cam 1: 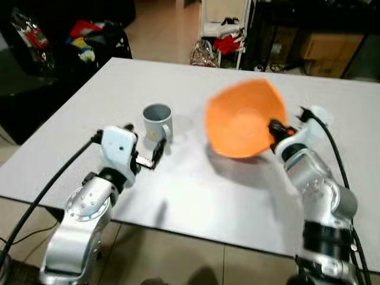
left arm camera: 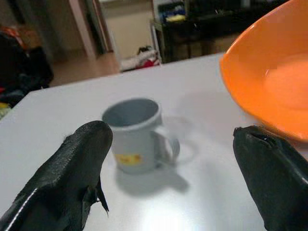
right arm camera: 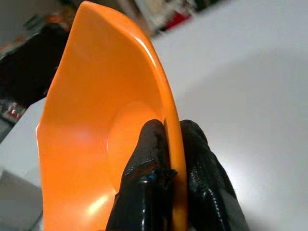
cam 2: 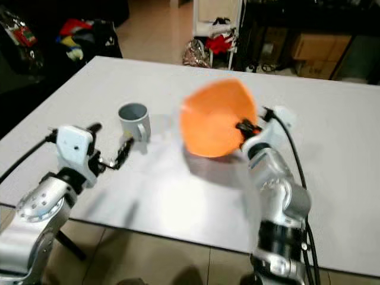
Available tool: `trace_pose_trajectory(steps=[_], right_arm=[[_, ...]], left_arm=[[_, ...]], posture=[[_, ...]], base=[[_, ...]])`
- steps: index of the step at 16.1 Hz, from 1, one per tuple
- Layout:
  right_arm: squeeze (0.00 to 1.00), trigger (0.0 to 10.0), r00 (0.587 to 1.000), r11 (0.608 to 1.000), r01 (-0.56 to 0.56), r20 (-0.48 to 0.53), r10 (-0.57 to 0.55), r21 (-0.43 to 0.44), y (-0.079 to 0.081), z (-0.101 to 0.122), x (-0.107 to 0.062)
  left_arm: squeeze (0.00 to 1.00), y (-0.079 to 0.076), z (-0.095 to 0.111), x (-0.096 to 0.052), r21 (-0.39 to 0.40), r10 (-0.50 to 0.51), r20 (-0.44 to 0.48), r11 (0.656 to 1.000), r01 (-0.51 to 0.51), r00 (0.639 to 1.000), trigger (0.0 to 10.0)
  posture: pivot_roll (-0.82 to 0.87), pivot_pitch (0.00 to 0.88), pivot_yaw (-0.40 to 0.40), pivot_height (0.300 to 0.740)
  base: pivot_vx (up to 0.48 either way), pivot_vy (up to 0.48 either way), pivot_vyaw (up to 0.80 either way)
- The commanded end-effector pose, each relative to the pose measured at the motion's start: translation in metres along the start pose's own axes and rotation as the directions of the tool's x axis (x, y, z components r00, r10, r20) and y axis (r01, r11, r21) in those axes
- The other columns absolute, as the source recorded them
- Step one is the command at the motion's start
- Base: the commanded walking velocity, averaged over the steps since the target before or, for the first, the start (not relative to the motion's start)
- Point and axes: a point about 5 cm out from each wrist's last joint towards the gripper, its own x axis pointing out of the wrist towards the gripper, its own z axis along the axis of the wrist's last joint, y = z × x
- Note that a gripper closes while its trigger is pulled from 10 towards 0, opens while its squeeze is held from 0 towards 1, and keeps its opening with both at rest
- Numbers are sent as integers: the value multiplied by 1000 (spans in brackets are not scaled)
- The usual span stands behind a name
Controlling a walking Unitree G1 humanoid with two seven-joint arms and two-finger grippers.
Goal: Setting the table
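From my feed, a pale grey table point(cam 1: 249, 196) takes up most of the frame. Below its near edge I see beige floor tiles point(cam 1: 178, 261) with dark grout lines. At the upper left sits a dark pile of bags and coloured clutter point(cam 1: 89, 35). At top centre, a white shelf unit point(cam 1: 222, 24) holds something red. Cardboard boxes point(cam 1: 323, 50) sit under dark furniture at the upper right. Light reflects softly off the tabletop.

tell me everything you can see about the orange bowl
The orange bowl looks like smooth, glossy plastic, with a faceted rim and an empty inside. It is tilted steeply above the white table, right of the grey mug. The right hand pinches its rim, one finger inside and one outside.
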Motion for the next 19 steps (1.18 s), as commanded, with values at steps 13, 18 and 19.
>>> trace_pose_trajectory(steps=[13,18,19], right_arm=[[0,10000,981,940,-33,-167,95,340,25,-14,70],[0,10000,976,935,13,-209,66,355,33,-25,74],[0,10000,975,936,16,-212,63,350,35,-26,75]], left_arm=[[0,-14,5,-17,-29,-218,-52,976,217,975,10000],[0,-19,4,-21,-32,-245,-73,969,243,967,10000],[0,-20,4,-22,-29,-252,-77,968,251,965,10000]], posture=[[174,0,24,740],[194,0,24,740],[198,0,23,740]], base=[[0,0,0],[0,0,0],[0,0,0]])
